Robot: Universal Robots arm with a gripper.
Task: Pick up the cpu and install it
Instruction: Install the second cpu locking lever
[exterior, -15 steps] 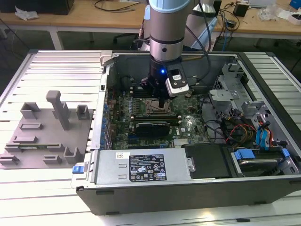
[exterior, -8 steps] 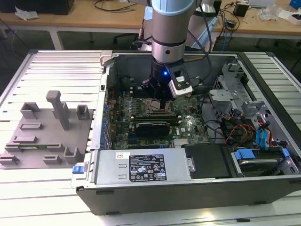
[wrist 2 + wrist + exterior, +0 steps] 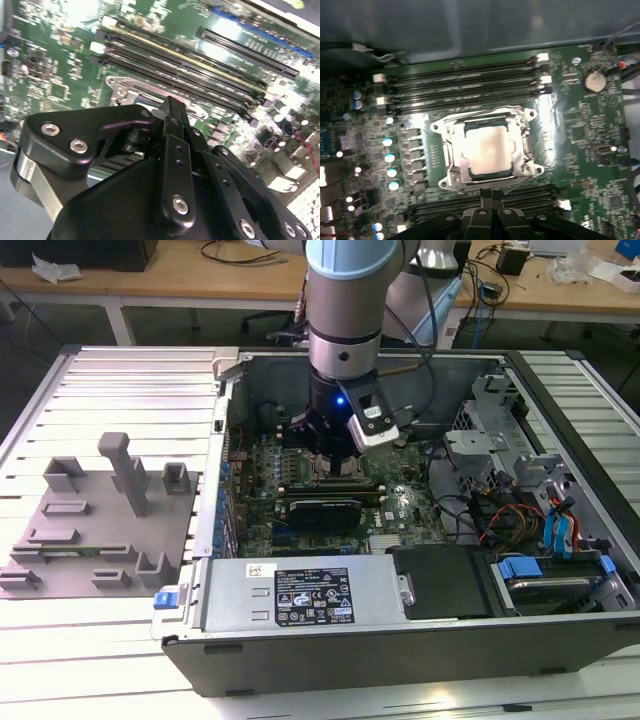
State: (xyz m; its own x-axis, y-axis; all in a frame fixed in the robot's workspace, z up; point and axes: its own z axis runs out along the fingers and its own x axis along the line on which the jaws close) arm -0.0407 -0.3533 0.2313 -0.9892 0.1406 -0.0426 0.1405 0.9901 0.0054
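Gripper [image 3: 492, 196] — fingers together — beside cpu [image 3: 487, 150]

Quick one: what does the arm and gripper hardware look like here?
Arm: silver-grey tube with light blue joint cap and a lit blue wrist light. Gripper: matte black linkage, silver screws and a silver-grey block on its side. Black cables trail behind the arm.

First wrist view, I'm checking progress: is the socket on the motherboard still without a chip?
No. The cpu already lies flat inside the metal socket frame, its silvery top showing, with the gripper just beside the frame's edge.
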